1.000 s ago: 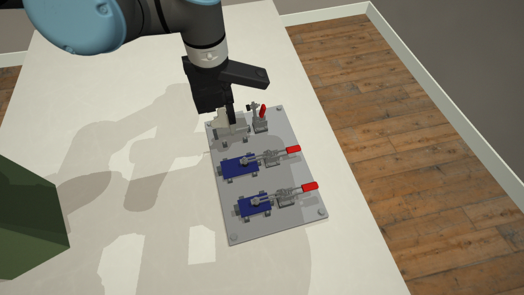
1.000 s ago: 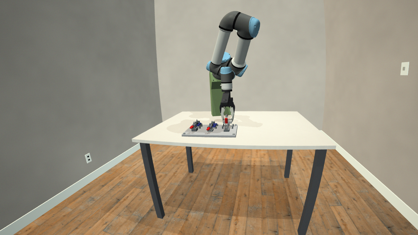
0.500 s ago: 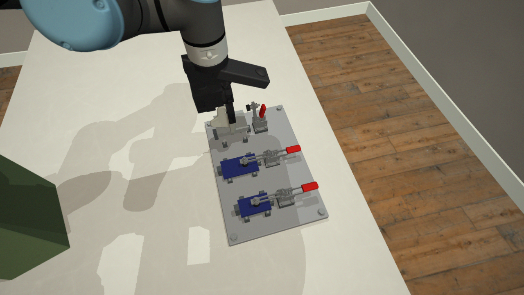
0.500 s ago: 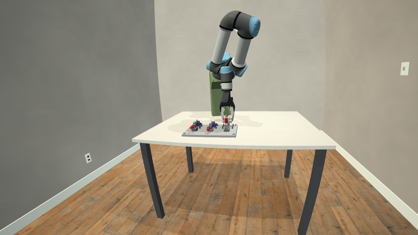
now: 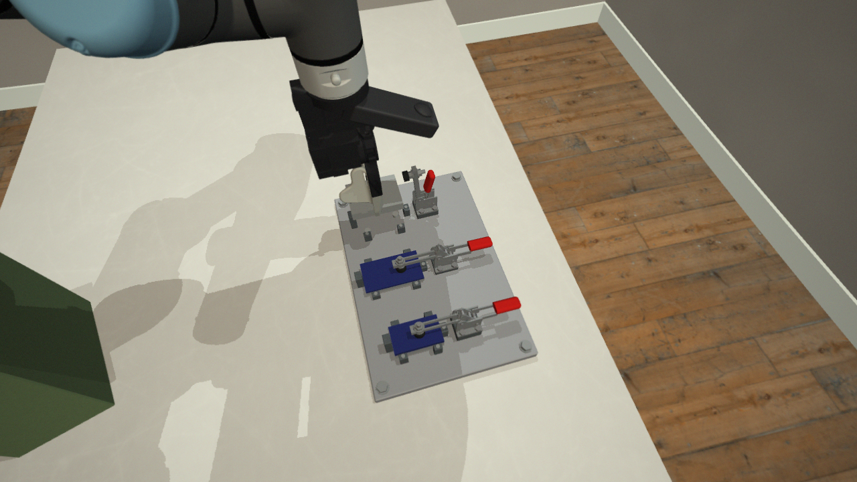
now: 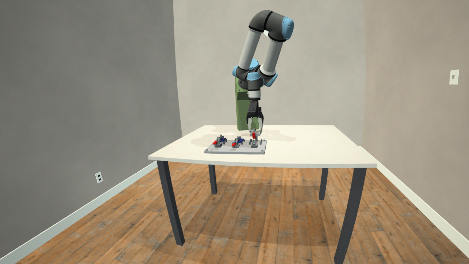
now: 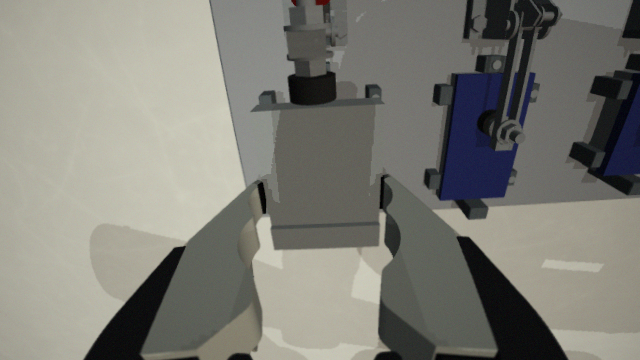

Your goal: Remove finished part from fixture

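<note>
My gripper (image 5: 366,202) (image 6: 255,128) (image 7: 322,180) is shut on the grey finished part (image 5: 392,191) (image 7: 325,150). It holds the part level, a little above the far station of the grey fixture plate (image 5: 479,281) (image 6: 236,150) (image 7: 410,60). A thin slot line runs across the part's near end in the wrist view. That station's toggle clamp (image 5: 422,191) (image 7: 312,87) stands open with its red handle upright. Two blue blanks (image 5: 383,272) (image 5: 413,338) (image 6: 240,140) (image 6: 222,139) (image 7: 475,150) (image 7: 620,145) lie clamped under closed toggle clamps (image 5: 446,258) (image 5: 470,320).
The white table (image 5: 149,149) (image 6: 311,147) stretches left of the fixture. The green robot pedestal (image 5: 41,335) (image 6: 240,105) stands at the table's edge. The table's right edge runs close beside the fixture plate, with the wooden floor (image 5: 689,239) below.
</note>
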Action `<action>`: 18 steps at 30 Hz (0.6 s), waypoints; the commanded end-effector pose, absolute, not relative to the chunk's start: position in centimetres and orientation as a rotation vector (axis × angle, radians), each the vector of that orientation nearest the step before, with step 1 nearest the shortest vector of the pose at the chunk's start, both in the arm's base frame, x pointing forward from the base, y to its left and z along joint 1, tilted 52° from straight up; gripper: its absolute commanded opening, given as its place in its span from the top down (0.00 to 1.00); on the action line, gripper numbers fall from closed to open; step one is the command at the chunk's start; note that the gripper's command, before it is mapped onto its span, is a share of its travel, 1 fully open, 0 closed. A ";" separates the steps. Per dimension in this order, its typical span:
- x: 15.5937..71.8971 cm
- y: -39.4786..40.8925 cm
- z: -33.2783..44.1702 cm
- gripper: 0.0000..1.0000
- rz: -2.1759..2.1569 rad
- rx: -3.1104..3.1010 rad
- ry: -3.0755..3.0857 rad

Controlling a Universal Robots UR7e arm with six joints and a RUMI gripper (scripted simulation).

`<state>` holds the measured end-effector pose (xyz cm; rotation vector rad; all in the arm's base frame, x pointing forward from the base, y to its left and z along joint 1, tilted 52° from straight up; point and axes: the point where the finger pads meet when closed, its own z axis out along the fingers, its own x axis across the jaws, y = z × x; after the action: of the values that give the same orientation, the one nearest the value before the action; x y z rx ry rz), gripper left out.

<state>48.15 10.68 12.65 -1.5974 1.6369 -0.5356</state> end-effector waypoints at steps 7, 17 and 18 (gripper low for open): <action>46.6 10.3 13.5 1.00 -0.534 -1.599 1.636; 46.3 10.3 13.6 1.00 -0.534 -1.599 1.636; 46.3 10.3 13.6 1.00 -0.534 -1.599 1.636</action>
<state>46.37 10.31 13.52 -1.5978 1.6369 -0.5351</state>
